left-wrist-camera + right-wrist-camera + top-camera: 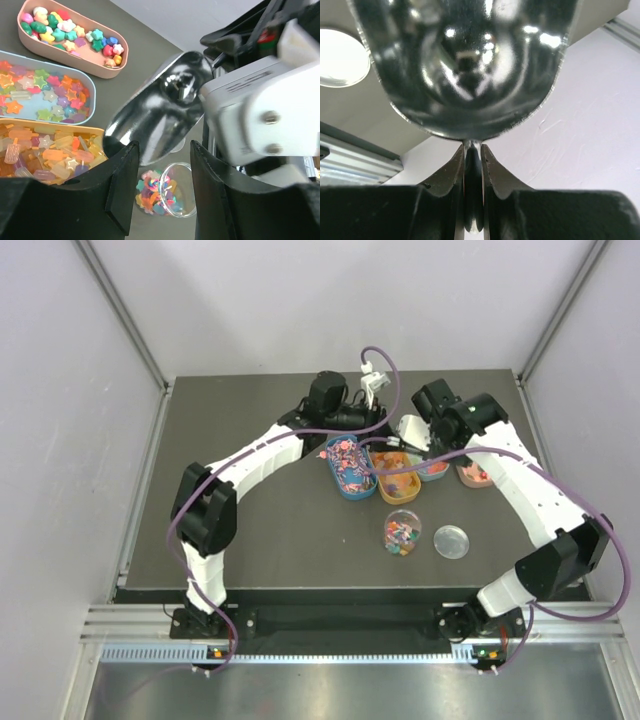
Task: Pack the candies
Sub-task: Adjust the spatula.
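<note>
The right fingers (454,172) are pinched shut on the thin handle of the scoop (470,65), whose bowl appears empty. The left fingers (122,185) stand half open, holding nothing. The jar (402,532) holds few candies (157,196). Most are in the trays (75,65), and the lid (451,541) lies on the bench. Packing is judged partly done.

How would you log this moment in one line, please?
right claw: shut on scoop | left claw: open, near scoop | jar: uncapped, holds candies | lid: beside jar
</note>
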Available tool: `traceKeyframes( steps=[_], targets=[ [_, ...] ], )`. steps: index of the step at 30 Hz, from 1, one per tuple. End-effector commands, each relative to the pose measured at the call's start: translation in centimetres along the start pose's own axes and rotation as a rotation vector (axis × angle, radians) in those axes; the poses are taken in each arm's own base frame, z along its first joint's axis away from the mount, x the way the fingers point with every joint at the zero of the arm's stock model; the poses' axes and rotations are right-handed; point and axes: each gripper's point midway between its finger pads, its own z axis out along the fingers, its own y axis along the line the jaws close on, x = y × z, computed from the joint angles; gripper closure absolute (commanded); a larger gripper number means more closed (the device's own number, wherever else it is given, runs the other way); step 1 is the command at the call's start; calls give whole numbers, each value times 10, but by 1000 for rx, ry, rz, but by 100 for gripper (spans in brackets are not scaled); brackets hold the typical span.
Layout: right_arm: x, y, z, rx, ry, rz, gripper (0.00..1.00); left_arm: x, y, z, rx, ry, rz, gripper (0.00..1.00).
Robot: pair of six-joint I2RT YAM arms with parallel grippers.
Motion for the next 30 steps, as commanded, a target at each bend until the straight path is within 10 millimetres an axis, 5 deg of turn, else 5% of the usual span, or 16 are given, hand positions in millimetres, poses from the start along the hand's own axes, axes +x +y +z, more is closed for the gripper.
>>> traceKeyframes(
  steps=[1,9,16,22,30],
  targets=[
    [11,-1,-25,-8,-28,24,100,-9,4,6,-4,-20,59,50],
    [18,-2,-45,32,-95,30,100,-5,18,15,-17,-16,47,50],
    [34,23,-8,-47,33,30,100,-44,11,7,-38,-87,116,50],
    [78,13,29,-130,248,157,100,-38,71,5,-197,-86,98,49],
    [137,-12,50,-133,493,199,100,-44,126,35,-239,-132,132,49]
  ],
)
